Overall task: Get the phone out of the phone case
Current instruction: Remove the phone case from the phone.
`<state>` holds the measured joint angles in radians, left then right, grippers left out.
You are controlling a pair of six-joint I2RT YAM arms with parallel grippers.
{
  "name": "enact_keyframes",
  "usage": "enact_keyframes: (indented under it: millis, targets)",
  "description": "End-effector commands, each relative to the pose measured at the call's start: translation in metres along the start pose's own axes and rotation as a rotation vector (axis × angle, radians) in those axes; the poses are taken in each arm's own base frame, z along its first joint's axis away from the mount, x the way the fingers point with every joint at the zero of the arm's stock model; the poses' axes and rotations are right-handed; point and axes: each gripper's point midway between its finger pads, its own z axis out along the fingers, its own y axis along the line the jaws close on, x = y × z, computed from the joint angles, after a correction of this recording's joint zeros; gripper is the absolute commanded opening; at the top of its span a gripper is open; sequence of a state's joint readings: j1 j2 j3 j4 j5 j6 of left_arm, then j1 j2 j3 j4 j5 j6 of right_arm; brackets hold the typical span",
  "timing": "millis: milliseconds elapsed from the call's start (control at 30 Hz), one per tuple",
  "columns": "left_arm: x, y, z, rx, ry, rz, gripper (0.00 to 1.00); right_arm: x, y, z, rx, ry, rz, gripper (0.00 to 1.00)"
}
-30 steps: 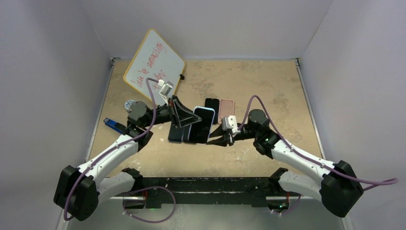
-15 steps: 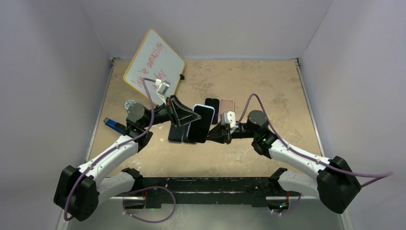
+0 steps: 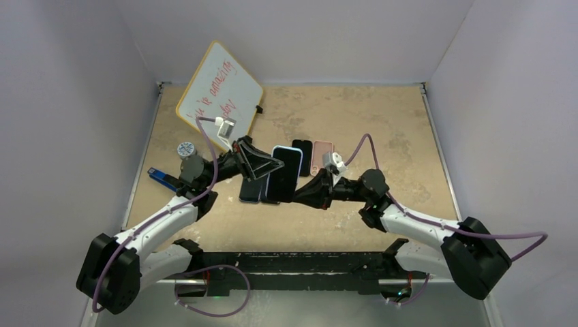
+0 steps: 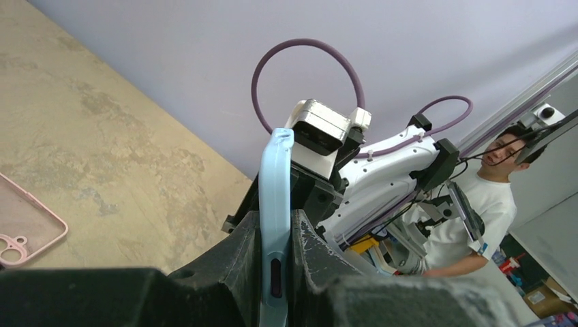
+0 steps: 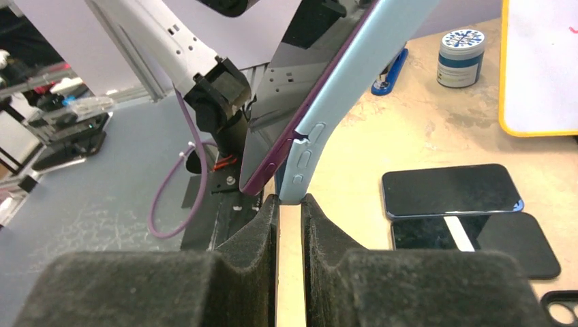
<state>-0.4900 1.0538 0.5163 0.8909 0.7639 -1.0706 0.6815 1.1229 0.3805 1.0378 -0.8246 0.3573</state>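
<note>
A phone with a purple rim [image 5: 272, 146] sits in a light blue case [image 3: 285, 174], held above the table. My left gripper [image 3: 267, 167] is shut on the cased phone from the left; in the left wrist view the case's edge [image 4: 275, 177] stands upright between the fingers [image 4: 238, 252]. My right gripper [image 3: 300, 194] comes from the right and its fingertips [image 5: 269, 204] pinch the case's lower corner [image 5: 298, 180]. There the phone's purple edge stands apart from the blue case [image 5: 354, 75].
Two dark phones [image 3: 251, 192] lie under the held one, also in the right wrist view [image 5: 450, 191]. A black phone [image 3: 302, 155] and a pink case [image 3: 322, 157] lie behind. A whiteboard [image 3: 219, 85], a small jar [image 3: 185, 148] and a blue stapler [image 3: 161, 177] are at the left.
My right gripper has closed on the cased phone's lower corner. My left gripper has stayed nearly in place with the phone.
</note>
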Motion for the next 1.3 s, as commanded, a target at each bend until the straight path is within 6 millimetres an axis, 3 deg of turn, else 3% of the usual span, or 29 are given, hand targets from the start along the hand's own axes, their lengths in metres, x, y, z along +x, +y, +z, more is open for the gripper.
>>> enact_keyframes:
  millis: [0,233,400,667,900,1267]
  targets:
    - [0.024,-0.002,-0.006,0.032,0.058,-0.082,0.0,-0.079,-0.004,0.006,0.048,-0.286,-0.061,0.09]
    - [0.038,0.002,-0.005,0.023,0.066,-0.09,0.0,-0.087,-0.011,0.012,0.058,-0.324,0.016,0.1]
    - [0.055,0.019,-0.003,-0.045,0.089,-0.086,0.0,-0.096,-0.018,0.014,0.086,-0.35,0.064,0.17]
    - [0.078,0.027,0.001,-0.067,0.098,-0.114,0.0,-0.1,-0.032,0.007,0.171,-0.427,0.132,0.19]
    - [0.089,0.036,0.0,-0.076,0.086,-0.154,0.0,-0.104,-0.023,0.004,0.132,-0.462,0.128,0.18]
    - [0.117,0.079,-0.003,-0.234,0.105,-0.218,0.0,-0.103,-0.018,0.003,0.102,-0.47,0.138,0.16]
